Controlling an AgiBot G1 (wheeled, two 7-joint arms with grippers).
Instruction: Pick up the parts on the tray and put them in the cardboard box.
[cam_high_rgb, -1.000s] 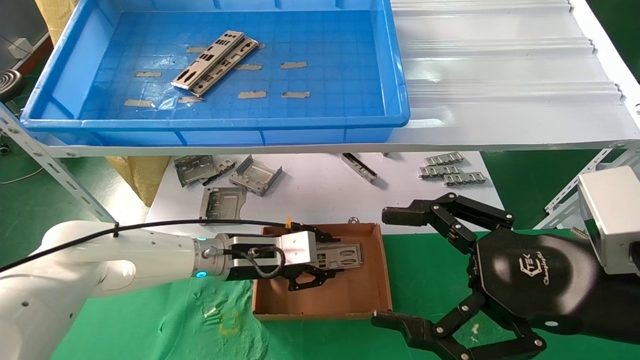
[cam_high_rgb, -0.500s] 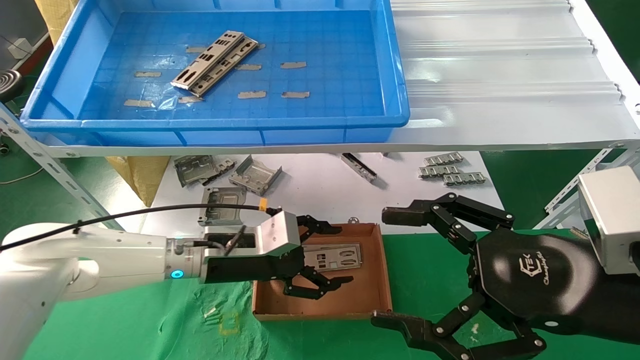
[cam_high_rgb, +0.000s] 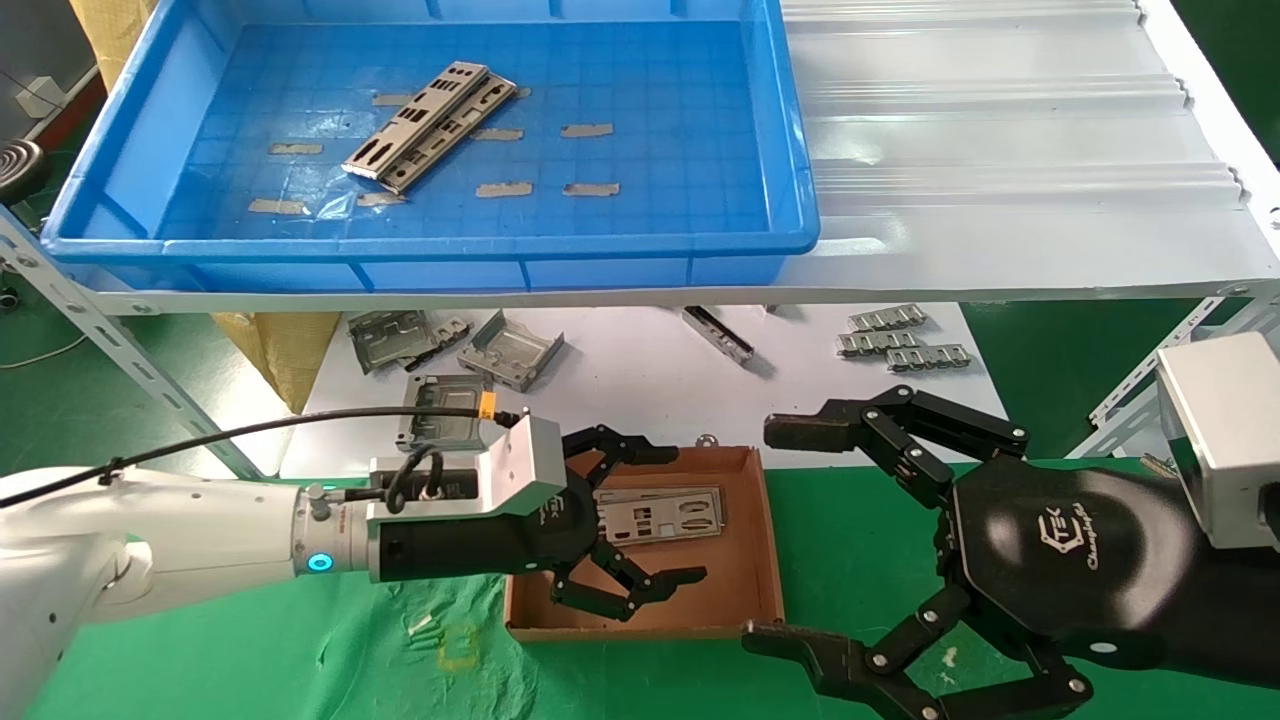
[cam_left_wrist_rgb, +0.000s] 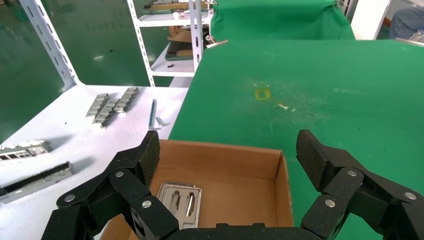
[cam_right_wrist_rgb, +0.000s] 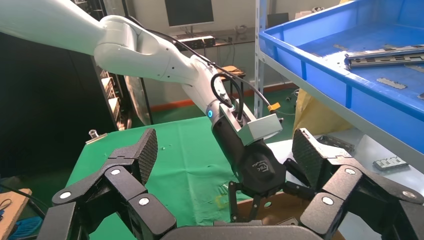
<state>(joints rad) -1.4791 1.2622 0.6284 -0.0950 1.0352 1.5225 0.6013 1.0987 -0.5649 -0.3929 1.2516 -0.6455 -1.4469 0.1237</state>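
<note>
1. Currently the left gripper (cam_high_rgb: 640, 515) hangs over the left side of the cardboard box (cam_high_rgb: 745, 590), fingers spread wide, holding nothing.
2. Two overlapping punched metal plates lie flat on the box floor, between the spread fingers and free of them.
3. Two more plates (cam_high_rgb: 430, 126) lie stacked diagonally in the blue tray (cam_high_rgb: 790, 150) on the white ribbed shelf (cam_high_rgb: 1000, 150).
4. Right gripper (cam_high_rgb: 790, 535) is parked just right of the box, fully open and empty.
5. Grey brackets (cam_high_rgb: 455, 365) and toothed strips (cam_high_rgb: 900, 340) sit on the white surface behind the box.
</note>
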